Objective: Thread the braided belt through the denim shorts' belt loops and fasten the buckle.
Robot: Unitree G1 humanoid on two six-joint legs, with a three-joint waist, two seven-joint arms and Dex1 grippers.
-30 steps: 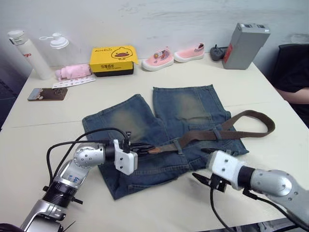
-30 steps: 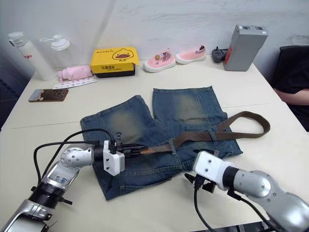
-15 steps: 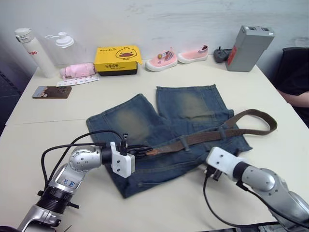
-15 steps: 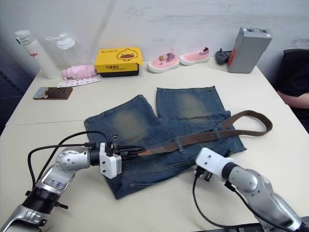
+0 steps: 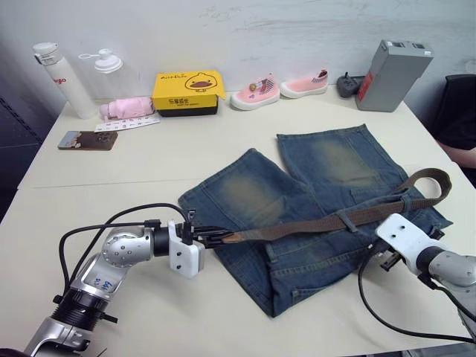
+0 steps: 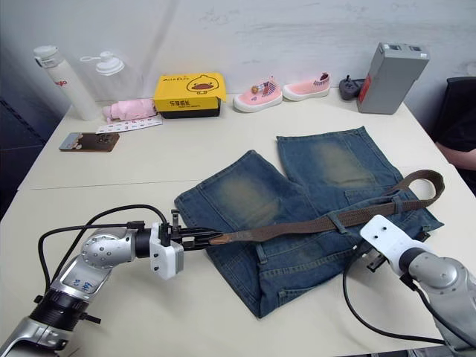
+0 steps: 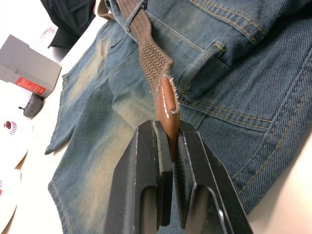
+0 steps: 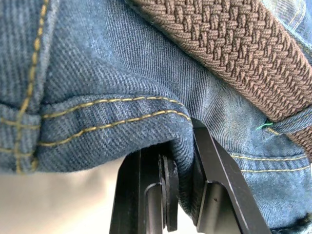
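Note:
The denim shorts (image 5: 297, 193) lie flat on the table, legs pointing away from me. The braided belt (image 5: 297, 227) runs along the waistband through belt loops (image 5: 344, 220) and curls at the far right (image 5: 439, 182). The buckle is hidden. My left gripper (image 5: 216, 236) is shut on the belt's tan leather tip (image 7: 166, 97), at the shorts' left edge; another belt loop (image 7: 202, 63) lies beside the strap. My right gripper (image 8: 178, 161) is shut on a fold of the shorts' waistband (image 8: 122, 117) at their near right corner (image 5: 378, 256).
Along the table's back stand two bottles (image 5: 56, 78), a pink cloth (image 5: 125, 109), a yellow box (image 5: 187, 93), pink shoes (image 5: 255, 93) and a grey box (image 5: 394, 65). A phone (image 5: 82, 140) lies at the left. A person's arm (image 5: 465, 152) shows at the right edge.
My right gripper has shut on the shorts' waistband and drawn the shorts to the right. The belt tip in my left gripper now sits at the shorts' left edge. The camera has shifted too.

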